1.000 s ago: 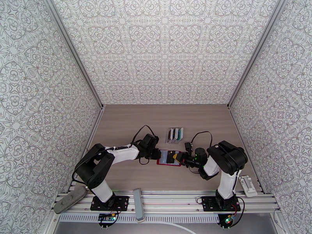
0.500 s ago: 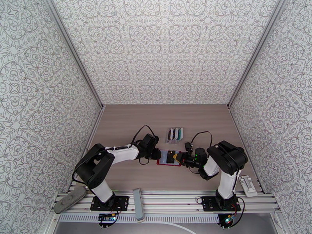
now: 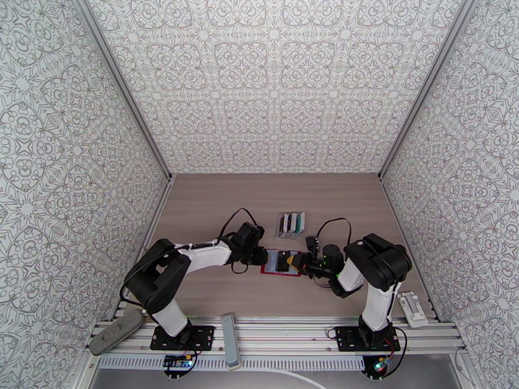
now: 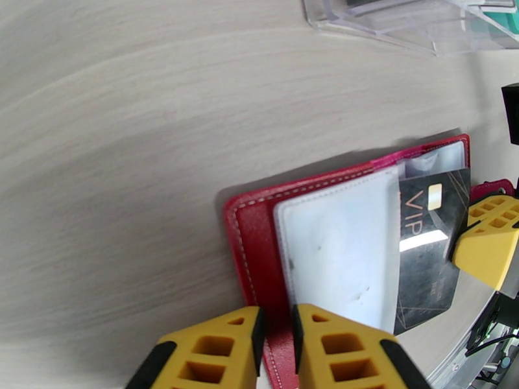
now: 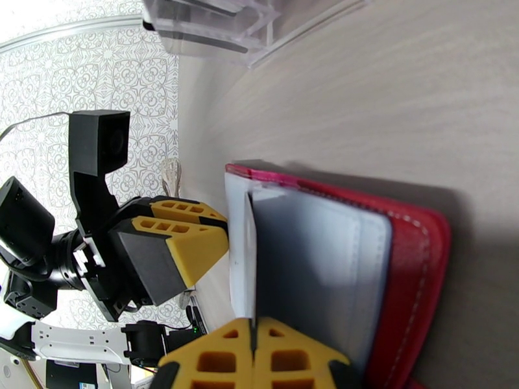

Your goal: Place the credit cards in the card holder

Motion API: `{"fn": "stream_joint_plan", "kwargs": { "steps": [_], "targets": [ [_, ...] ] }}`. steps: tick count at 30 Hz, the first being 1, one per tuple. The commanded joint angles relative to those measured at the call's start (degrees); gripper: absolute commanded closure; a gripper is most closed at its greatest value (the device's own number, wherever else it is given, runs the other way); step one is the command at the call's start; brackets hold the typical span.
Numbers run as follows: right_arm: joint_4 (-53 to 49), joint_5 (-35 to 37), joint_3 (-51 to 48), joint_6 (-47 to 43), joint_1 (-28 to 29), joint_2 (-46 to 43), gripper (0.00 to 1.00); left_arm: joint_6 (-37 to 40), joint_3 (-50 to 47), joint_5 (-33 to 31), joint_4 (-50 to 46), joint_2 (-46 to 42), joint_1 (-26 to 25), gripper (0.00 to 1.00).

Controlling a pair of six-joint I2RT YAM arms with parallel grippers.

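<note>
The red card holder (image 3: 279, 273) lies open on the table between the two arms, its pale clear pockets facing up (image 4: 250, 254). My left gripper (image 4: 277, 332) is shut on the holder's left cover edge (image 3: 265, 257). A black credit card (image 4: 431, 254) marked VIP lies partly inside the left pocket. My right gripper (image 5: 253, 354) is shut on that card's outer edge, and one of its yellow fingers (image 4: 490, 238) shows beside the card. More credit cards (image 3: 292, 222), black, whitish and teal, stand in a clear rack just behind the holder.
The clear rack (image 4: 402, 21) stands a short way beyond the wallet. A grey bar (image 3: 228, 348) and a grey oblong (image 3: 115, 332) lie on the front rail, and a white part (image 3: 412, 308) sits at the right. Patterned walls close three sides.
</note>
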Motion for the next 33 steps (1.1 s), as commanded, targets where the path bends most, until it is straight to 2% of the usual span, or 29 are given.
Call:
{"fn": "stream_joint_plan", "kwargs": {
  "steps": [1,9,27,33],
  "targets": [
    [-4.24,-0.57,0.71,-1.53,0.81,-0.41,1.0,-0.3,-1.71,-1.54,-2.5,4.22,0.21,0.78],
    [-9.5,-0.9,2.04,-3.55,1.01,-2.84,1.0,-0.32,-1.45,-1.23,-2.5,4.64,0.16,0.78],
    [-13.69,1.87,5.79,-3.8,3.87,-3.35,1.0,-1.65,-2.85,-0.92,-0.88,4.35,-1.16,0.78],
    [-15.43,2.58,6.12,-4.36,4.38,-3.7,0.95,-1.89,-2.72,-0.82,-0.7,4.59,-1.24,0.78]
  ]
}}
